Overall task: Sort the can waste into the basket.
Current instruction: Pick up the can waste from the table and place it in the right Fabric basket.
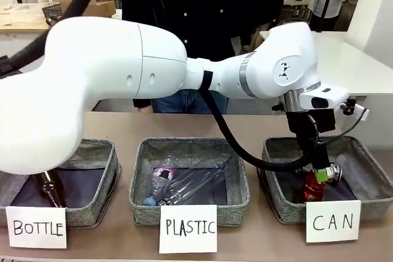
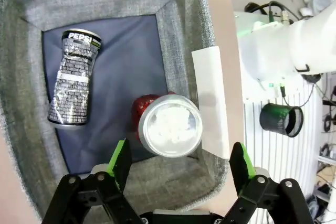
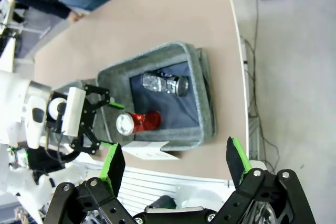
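The grey CAN basket (image 1: 368, 167) stands at the right of the table. Inside it the shiny red can (image 1: 313, 188) stands upright, its silver top (image 2: 170, 125) facing the left wrist camera. The dark black-and-silver can (image 2: 73, 80) lies flat on the basket's blue bottom beside it. My left gripper (image 1: 319, 165) hangs just over the red can, open, with its green pads (image 2: 121, 163) apart on either side and holding nothing. My right gripper (image 3: 176, 161) is open high up, off to the side of the basket (image 3: 207, 93), looking down on the red can (image 3: 139, 121) and the dark can (image 3: 167, 83).
A basket marked PLASTIC (image 1: 141, 210) holds clear bottles (image 1: 190, 179) at the middle. A basket marked BOTTLE (image 1: 92, 216) holds a brown bottle (image 1: 49, 188) at the left. A white CAN card (image 1: 333, 221) leans on the right basket's front. A person (image 1: 202, 4) stands across the table.
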You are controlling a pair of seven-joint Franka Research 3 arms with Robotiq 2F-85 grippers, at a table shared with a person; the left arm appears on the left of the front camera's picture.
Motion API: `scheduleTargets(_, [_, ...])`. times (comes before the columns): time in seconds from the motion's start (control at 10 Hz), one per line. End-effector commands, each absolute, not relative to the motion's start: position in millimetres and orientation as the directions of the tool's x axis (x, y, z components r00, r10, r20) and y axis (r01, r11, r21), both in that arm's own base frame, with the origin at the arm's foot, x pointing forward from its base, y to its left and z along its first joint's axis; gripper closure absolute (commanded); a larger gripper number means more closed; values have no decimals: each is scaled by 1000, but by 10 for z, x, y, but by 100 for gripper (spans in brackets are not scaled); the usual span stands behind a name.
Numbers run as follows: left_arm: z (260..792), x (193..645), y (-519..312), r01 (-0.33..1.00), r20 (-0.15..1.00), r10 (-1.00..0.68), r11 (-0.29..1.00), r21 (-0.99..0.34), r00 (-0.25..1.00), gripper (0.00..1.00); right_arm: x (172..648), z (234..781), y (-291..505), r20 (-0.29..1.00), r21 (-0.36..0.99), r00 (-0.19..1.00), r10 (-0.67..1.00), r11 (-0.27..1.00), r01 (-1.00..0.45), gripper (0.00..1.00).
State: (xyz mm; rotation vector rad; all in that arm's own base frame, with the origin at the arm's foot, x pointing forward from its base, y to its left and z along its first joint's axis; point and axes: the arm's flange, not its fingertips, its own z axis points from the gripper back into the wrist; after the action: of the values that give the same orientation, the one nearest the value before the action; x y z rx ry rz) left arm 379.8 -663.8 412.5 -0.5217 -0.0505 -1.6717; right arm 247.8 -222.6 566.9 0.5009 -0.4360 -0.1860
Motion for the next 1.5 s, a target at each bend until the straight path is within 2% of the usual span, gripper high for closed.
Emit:
scheduleTargets(0.0, [4240,3692,-6447,948,355,-934,-141,-285,-32,8,2473,5649,-2235,347,486,896,-278,870,82,0])
scheduleTargets(0.4, [4616,3541,-5464,930,297,-937,68,-360,183,8,2473,5649,-2235,347,486,896,-278,870,82,0])
scheduleTargets(0.5, [4632,3508,-5219,928,282,-939,84,-363,195,8,2473,5649,-2235,347,486,896,-278,870,82,0])
scheduleTargets(0.9, [4412,3476,-4247,755,90,-918,259,-603,386,8,2473,5649,-2235,347,486,896,-278,870,82,0])
scheduleTargets(1.0, [4556,3426,-3958,731,145,-880,272,-625,452,8,2473,5649,-2235,347,486,896,-278,870,82,0])
scheduleTargets(1.2, [5178,3150,-2882,725,382,-677,336,-601,630,8,2473,5649,-2235,347,486,896,-278,870,82,0])
scheduleTargets(1.3, [5340,2955,-2359,682,433,-570,344,-646,698,8,2478,5663,-2228,357,502,892,-276,862,67,0])
scheduleTargets(1.4, [5351,2779,-1959,593,400,-487,349,-726,777,8,2545,5762,-1941,342,540,911,-229,842,9,0])
